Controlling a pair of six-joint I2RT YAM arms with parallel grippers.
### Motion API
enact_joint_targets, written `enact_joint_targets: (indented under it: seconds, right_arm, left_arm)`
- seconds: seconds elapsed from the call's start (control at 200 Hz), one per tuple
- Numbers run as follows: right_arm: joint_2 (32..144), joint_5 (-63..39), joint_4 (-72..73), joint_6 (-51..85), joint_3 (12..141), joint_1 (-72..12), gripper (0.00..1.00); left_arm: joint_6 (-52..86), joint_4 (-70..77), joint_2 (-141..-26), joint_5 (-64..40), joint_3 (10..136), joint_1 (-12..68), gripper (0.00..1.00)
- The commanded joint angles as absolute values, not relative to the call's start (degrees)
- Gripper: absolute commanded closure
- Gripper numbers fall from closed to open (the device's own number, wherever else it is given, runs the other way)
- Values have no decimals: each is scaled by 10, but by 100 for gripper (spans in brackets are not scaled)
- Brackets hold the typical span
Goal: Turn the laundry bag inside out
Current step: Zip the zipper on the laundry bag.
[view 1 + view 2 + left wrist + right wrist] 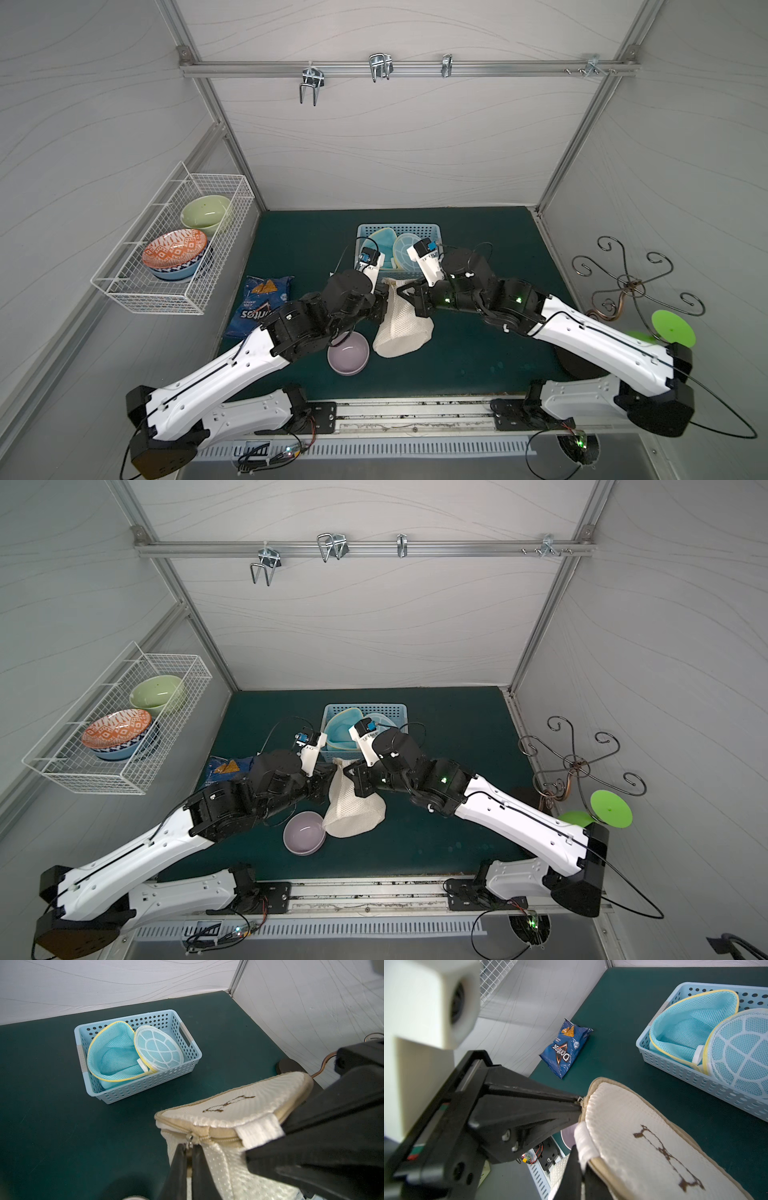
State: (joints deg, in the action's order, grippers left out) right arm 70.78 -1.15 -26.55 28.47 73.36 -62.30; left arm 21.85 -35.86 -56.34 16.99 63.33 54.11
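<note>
The cream mesh laundry bag point(401, 328) hangs between the two arms, held up at its zippered top edge, with its lower end down by the green tabletop point(478, 249). The left end effector point(188, 1148) is pressed together on the metal zipper pull point(189, 1139) at one corner of the bag. The right end effector point(581, 1164) is closed too, pinching the bag's rim at the white tab point(581, 1140). Beyond both end effectors stands a blue basket point(399, 226). A lilac bowl point(349, 353) sits below the left end effector, just beside the bag. A chip bag point(257, 303) lies out past the left arm.
</note>
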Motion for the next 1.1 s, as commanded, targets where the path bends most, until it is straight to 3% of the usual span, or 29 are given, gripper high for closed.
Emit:
enact_joint_targets:
  seconds: [0.0, 0.14, 0.32, 0.495, 0.575, 0.635, 0.675, 0.8, 0.85, 0.945, 1.096]
  right_arm:
    - [653, -53, -220, 289, 695, -600, 100]
    - [575, -161, -106, 317, 582, -526, 100]
    - [521, -171, -83, 325, 512, -496, 100]
    - [560, -205, -117, 317, 528, -473, 100]
    - [580, -207, -133, 300, 556, -475, 82]
    - [584, -202, -145, 274, 576, -478, 58]
    - [580, -183, -159, 251, 590, -487, 52]
    - [529, -79, -136, 163, 581, -541, 44]
    - [519, -89, -127, 135, 584, -549, 39]
    - [553, -129, -150, 92, 629, -564, 41]
    - [629, -107, -174, 15, 688, -593, 43]
  left_arm:
    - [232, -380, -549, 201, 666, 513, 100]
    - [237, -396, -531, 146, 672, 444, 100]
    - [229, -390, -514, 111, 686, 411, 100]
    - [205, -414, -541, 9, 768, 410, 100]
    - [218, -447, -573, -13, 809, 409, 100]
    - [229, -460, -585, -19, 819, 410, 100]
    - [237, -469, -591, -18, 824, 409, 100]
    - [257, -493, -606, -28, 839, 410, 100]
    - [265, -503, -613, -29, 843, 410, 100]
    - [268, -505, -619, -31, 844, 412, 100]
    - [259, -503, -619, -36, 839, 414, 100]
